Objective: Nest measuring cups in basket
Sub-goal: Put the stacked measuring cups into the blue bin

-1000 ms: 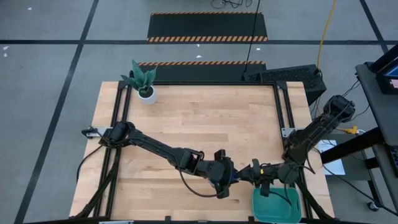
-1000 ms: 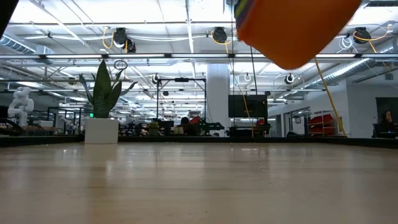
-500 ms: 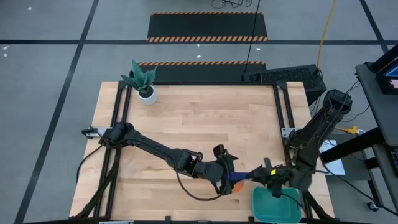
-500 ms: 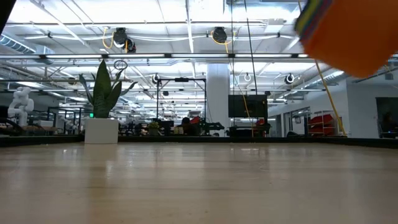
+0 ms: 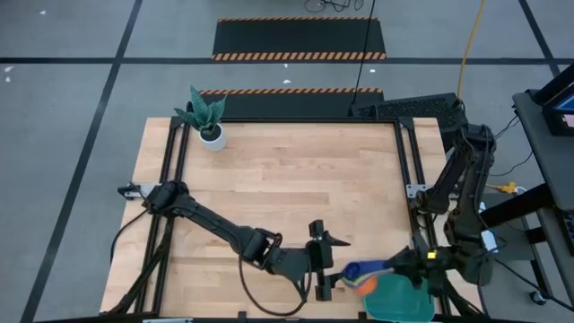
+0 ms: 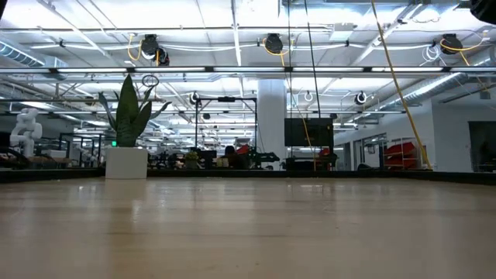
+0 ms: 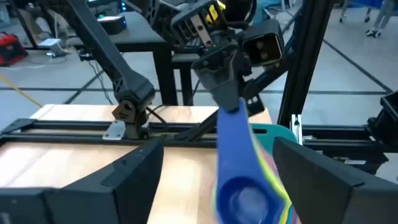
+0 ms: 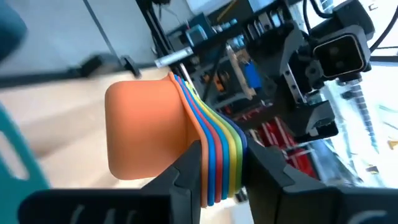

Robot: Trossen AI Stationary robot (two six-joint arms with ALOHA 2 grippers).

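Observation:
The measuring cups (image 5: 359,276) are nested into one stack, dark blue on one side and orange on the other, with their rainbow handles fanned together. The stack hangs just left of the teal basket (image 5: 404,303), which sits at the table's near right corner. My right gripper (image 5: 395,267) is shut on the stack. My left gripper (image 5: 330,274) is open just left of the stack. In the left wrist view its fingers (image 7: 124,180) stand on either side of the blue cup (image 7: 239,186) without touching it. The low view shows no cup. My right gripper (image 8: 221,158) pinches the stacked handles (image 8: 214,146) between its two fingers, several layers together. It comes roughly level from the table's right side, fingers lying along the handles. The cup bowls (image 8: 146,127) stick out beyond the fingertips, lifted clear of the table.
A white plant pot (image 5: 212,135) stands at the far left corner and also appears in the low view (image 6: 126,163). Black frame rails (image 5: 408,161) run along the table's left and right sides. The basket rim (image 7: 273,132) lies close to the right of the stack. Bare wood fills the table's middle.
My right gripper has carried the stack toward the table's near right corner, up beside the basket. In the low view the orange cup has slid right and out of the picture. My left gripper has risen, staying left of the stack.

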